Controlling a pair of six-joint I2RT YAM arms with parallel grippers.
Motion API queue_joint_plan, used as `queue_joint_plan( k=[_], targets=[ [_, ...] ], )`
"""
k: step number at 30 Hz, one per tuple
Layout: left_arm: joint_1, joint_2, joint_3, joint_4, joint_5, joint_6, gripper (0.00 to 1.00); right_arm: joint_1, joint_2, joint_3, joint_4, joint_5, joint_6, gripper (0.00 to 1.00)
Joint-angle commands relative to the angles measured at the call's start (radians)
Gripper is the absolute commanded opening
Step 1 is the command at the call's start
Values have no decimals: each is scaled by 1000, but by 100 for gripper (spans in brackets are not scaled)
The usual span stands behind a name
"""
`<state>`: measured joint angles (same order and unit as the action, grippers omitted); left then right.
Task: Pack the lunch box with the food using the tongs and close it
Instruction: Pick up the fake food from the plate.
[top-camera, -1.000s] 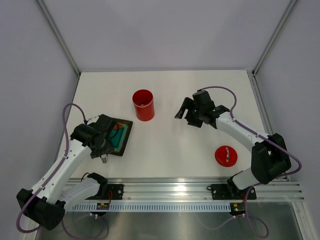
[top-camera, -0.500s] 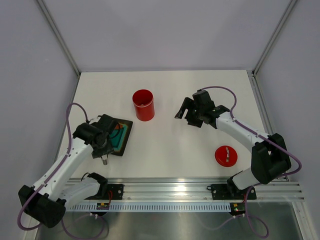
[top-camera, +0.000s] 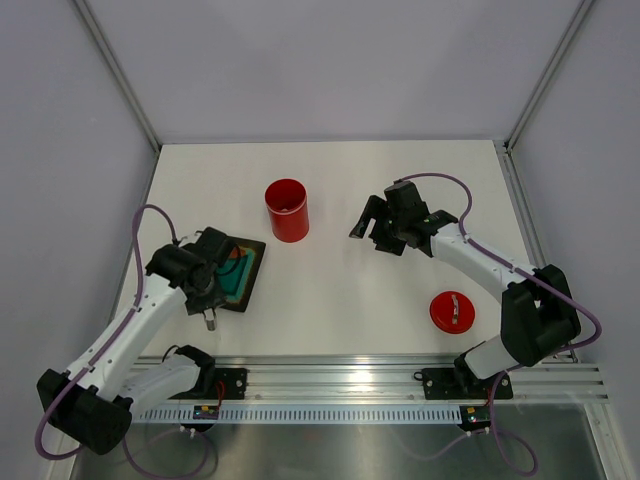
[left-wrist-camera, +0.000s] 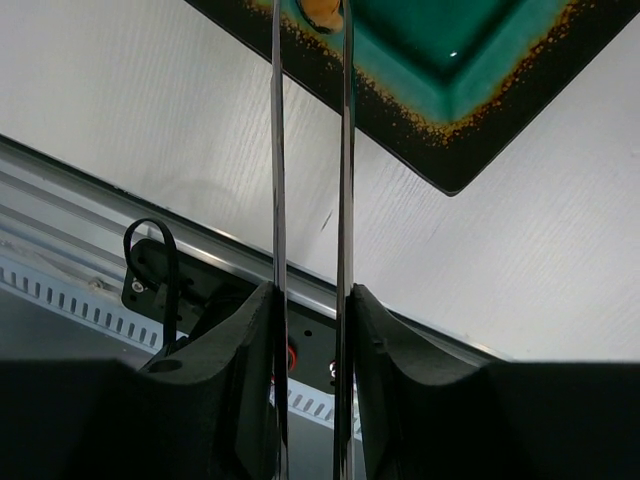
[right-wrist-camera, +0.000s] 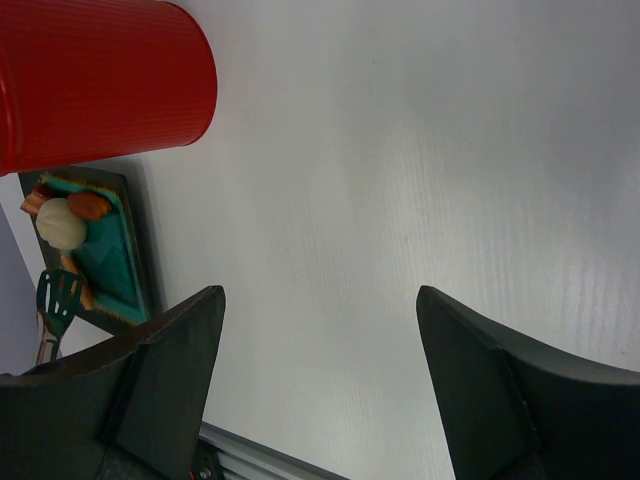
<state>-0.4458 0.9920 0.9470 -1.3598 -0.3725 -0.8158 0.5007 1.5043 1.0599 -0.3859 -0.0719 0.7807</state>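
The robot's left hand (left-wrist-camera: 312, 300) is clenched on the tongs (left-wrist-camera: 277, 170), its pads pressing the two thin strips toward each other, with the tips reaching an orange piece of food (left-wrist-camera: 322, 10) on the teal mat of the black tray (left-wrist-camera: 450, 165). Whether the tips have closed on the piece cannot be told, as it sits at the very edge of the left wrist view.

The open red lunch box (top-camera: 287, 210) stands upright on the white tabletop (top-camera: 340, 300), beyond the tray and apart from it. Its inside cannot be read from above. Its lid (top-camera: 452, 312) lies flat near the right arm's base, well apart from the box.

The right wrist camera shows a cream-white ball (right-wrist-camera: 60, 222) and orange to reddish-brown pieces on the tray, so the packing appears to be at an early stage. The food has yet to be carried over, and the closing is not begun.

The right hand (right-wrist-camera: 320, 300) hangs released and empty, between the box and the lid. Nothing appears to block the short run from tray to box.
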Motion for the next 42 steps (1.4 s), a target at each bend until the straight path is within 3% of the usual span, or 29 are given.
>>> queue_joint_plan(
  k=[1,9,20,28,42],
  targets=[
    [1,-15,73,-56,-19,-3,14,-7,0,22,36,-5,-3,86],
    [1,-27,145,-99,-35,-5,0,-7,0,18,36,-3,0,85],
    [2,-38,148,-107,-42,-6,0,-8,-1,23,32,-2,-3,86],
    [2,-52,257,-188,-79,-22,0,-5,2,29,27,-3,-4,85],
    [1,-56,366,-162,-7,17,0,-7,5,38,19,-2,-5,85]
  ],
)
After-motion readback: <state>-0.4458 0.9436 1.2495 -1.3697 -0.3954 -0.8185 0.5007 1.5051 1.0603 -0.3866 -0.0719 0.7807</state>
